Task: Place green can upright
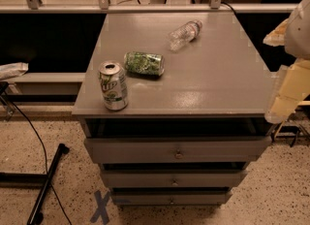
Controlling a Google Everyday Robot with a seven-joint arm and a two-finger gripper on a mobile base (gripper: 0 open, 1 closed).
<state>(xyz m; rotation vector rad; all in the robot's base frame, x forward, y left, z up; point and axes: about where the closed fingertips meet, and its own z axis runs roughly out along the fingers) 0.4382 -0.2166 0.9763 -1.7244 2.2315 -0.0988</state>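
Green can (144, 64) on side, left on table (218, 78), near upright pale can (113, 85). Bottle (185, 34) lying behind. Gripper (285, 92) at right edge, partly cut off; fully open.

The gripper (286, 90) sits at the right edge beside the worktop (213, 78), mostly cut off by the frame, as is the arm (299, 30) above it. The green can (144, 64) lies on its side, its underside hidden. The label on the bottle (185, 34) cannot be read. A pale object (10, 70) at the left edge is cut off.
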